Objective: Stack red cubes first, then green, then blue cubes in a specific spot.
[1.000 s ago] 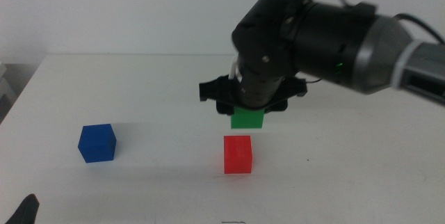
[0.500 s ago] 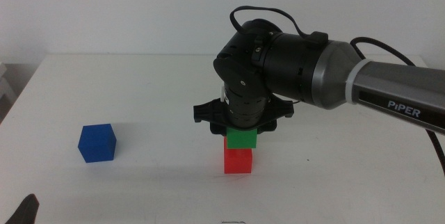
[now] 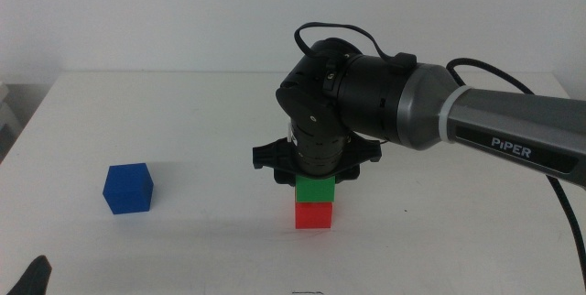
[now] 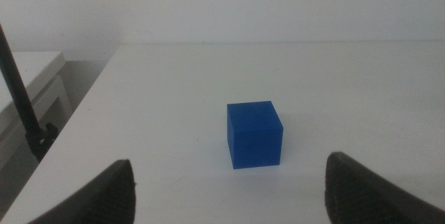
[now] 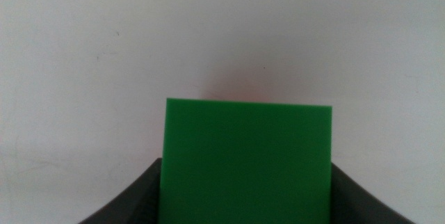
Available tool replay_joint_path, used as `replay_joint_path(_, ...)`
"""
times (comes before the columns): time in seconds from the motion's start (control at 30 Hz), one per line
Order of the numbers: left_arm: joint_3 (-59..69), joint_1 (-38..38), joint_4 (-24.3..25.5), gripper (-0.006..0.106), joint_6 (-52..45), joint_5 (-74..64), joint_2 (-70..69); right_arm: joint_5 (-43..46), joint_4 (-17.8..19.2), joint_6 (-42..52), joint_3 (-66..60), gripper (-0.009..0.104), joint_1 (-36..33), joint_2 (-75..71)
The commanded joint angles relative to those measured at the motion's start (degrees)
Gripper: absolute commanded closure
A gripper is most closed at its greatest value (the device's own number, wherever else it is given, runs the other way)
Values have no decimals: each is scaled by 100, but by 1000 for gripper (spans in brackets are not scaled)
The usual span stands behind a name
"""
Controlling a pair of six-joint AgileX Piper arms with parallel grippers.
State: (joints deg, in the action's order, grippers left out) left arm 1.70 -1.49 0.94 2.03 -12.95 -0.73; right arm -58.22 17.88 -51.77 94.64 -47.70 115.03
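The green cube sits squarely on top of the red cube near the table's middle front. My right gripper reaches straight down over this stack and is shut on the green cube, which fills the space between its jaws in the right wrist view. The red cube is hidden in that view. Far to the left on the white table rests the blue cube. My left gripper waits open at the bottom left corner, and the blue cube lies ahead of its spread jaws.
The right arm's thick black and grey body stretches in from the right above the table. The table's left edge runs well to the left of the blue cube, with a black rod beyond it.
The right gripper carried the green cube forward and down from above and behind the red cube. The green cube now rests on the red one. The blue cube and left gripper stayed still.
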Motion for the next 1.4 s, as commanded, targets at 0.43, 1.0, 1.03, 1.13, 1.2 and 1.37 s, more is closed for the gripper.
replay_joint_path(0.43, -21, -3, -56, 7, 74, 453, -102, 188, 92, 7, 133, 96, -4, -152)
replay_joint_path(1.0, -21, -3, -56, 7, 74, 453, -102, -37, 132, 69, 146, 3, -35, -778)
replay_joint_path(1.03, -21, -3, -56, 7, 74, 453, -102, -86, 139, 69, 146, 3, -54, -933)
replay_joint_path(1.13, -21, -3, -56, 7, 74, 453, -102, -294, 264, 74, 146, 3, -90, -1440)
replay_joint_path(1.2, -21, -3, -56, 7, 74, 453, -102, -478, 455, 153, 139, 3, -135, -1805)
replay_joint_path(1.37, -21, -3, -56, 7, 74, 453, -102, -716, 781, 1227, -22, 3, -186, -2833)
